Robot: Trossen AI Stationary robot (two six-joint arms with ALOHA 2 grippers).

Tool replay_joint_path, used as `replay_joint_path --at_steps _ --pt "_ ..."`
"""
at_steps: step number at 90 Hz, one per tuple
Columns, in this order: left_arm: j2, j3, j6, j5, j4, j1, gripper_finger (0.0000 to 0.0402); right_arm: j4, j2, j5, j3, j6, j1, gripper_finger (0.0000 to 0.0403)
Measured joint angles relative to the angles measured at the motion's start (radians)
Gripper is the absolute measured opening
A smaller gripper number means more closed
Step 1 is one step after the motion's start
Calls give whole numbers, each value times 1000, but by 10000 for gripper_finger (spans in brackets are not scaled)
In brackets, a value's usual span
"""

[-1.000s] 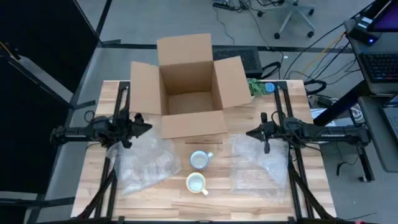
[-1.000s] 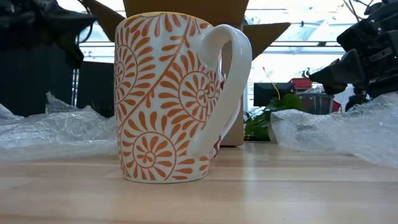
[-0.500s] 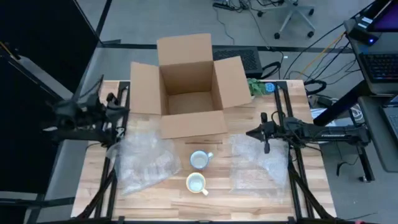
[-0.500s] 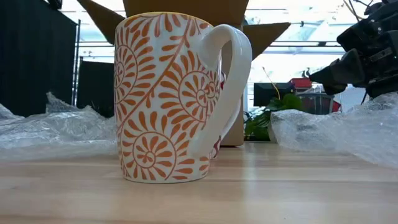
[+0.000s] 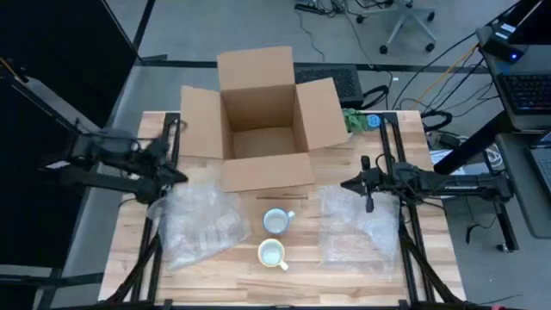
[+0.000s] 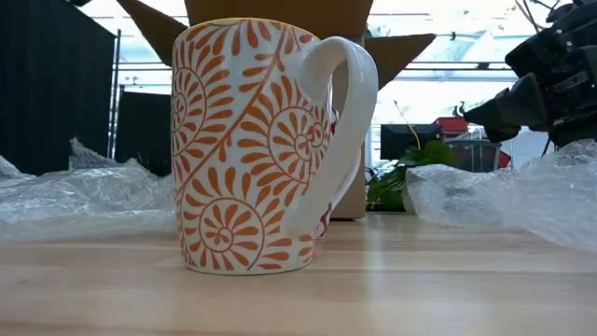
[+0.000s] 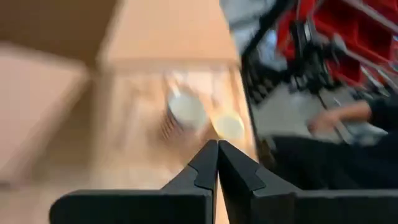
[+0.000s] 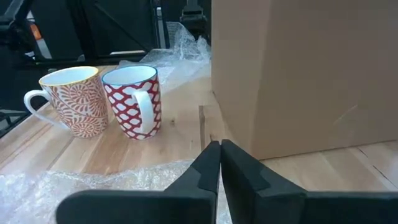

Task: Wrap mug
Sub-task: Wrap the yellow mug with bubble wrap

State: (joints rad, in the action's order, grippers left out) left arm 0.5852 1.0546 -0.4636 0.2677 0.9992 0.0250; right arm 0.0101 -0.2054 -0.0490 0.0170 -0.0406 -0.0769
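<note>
Two mugs stand upright on their bases mid-table: an orange-patterned mug (image 5: pixel 272 253) (image 6: pixel 252 149) (image 8: pixel 68 102) near the front edge and a red-patterned mug (image 5: pixel 275 221) (image 8: pixel 134 102) just behind it. A sheet of bubble wrap (image 5: pixel 198 226) lies to their left and another (image 5: pixel 357 226) to their right. My left gripper (image 5: pixel 178 175) (image 7: pixel 217 155) is shut and empty above the left sheet's far left corner. My right gripper (image 5: pixel 346 184) (image 8: pixel 219 155) is shut and empty, hovering over the right sheet's far edge.
An open cardboard box (image 5: pixel 263 120) with its flaps spread stands at the table's far middle, close in front of the right gripper (image 8: pixel 298 74). A green plant (image 6: pixel 401 177) sits behind the box at its right. The bare wooden tabletop (image 5: pixel 301 280) shows along the front edge.
My left arm has drawn back from over the left bubble wrap toward the table's left edge, rising out of the low view, then come partway back toward the wrap. The mugs, both sheets and the right arm have kept still.
</note>
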Motion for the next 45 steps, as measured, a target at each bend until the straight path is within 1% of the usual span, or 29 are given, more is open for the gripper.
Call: replay_joint_path --at_steps 9,19,45 --pt "35 0 -80 19 15 52 0 0 0 0 0 0 0 0" --pt "81 0 -143 17 14 132 0 0 0 0 0 0 0 0" --pt "276 1 -227 -122 14 357 0 0 0 0 0 0 0 0"
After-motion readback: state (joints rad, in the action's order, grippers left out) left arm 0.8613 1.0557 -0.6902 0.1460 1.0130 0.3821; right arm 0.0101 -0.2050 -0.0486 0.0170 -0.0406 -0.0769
